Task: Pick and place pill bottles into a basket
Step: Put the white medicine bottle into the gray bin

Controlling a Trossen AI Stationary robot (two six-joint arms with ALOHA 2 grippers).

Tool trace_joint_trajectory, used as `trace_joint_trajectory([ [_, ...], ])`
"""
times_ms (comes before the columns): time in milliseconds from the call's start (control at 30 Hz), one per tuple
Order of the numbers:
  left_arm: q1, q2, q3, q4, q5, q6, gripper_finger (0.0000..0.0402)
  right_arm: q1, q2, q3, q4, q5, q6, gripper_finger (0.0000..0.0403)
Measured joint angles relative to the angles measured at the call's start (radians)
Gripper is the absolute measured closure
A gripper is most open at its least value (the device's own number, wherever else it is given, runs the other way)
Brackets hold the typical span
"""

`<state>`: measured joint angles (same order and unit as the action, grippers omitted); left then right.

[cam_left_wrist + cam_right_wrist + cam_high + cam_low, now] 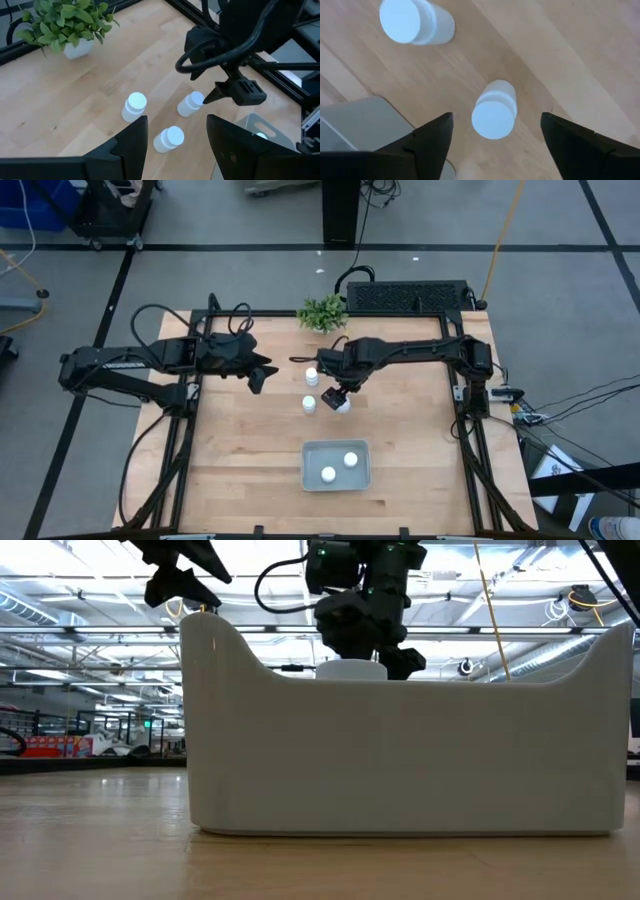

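Note:
Three white pill bottles stand upright on the wooden table: one (311,376), one (309,403) and one (343,406). Two more bottles (351,459) (328,474) lie inside the pale grey-blue basket (310,465) near the table's front. My right gripper (340,394) is open above the rightmost standing bottle (494,114). Its fingers stand on either side of the bottle without touching it. My left gripper (260,378) is open and empty, left of the bottles, and its wrist view shows all three (134,106) (169,138) (191,103).
A small green plant (322,311) in a white pot stands at the table's far edge. The basket's wall (400,760) fills the low view. Bare wood lies to the left and right of the basket.

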<state>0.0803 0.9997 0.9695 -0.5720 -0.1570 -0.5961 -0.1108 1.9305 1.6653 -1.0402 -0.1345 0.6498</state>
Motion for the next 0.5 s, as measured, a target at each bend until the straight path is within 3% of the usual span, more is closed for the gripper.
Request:
trace_joint_trajectory([
  [167,0.000,0.000,0.000,0.000,0.000,0.008,0.0192,0.002,0.009,0.000,0.006,0.003,0.009,0.0082],
  [500,0.000,0.000,0.000,0.000,0.000,0.008,0.0192,0.005,0.057,-0.002,-0.028,-0.001,-0.004,0.0088],
])
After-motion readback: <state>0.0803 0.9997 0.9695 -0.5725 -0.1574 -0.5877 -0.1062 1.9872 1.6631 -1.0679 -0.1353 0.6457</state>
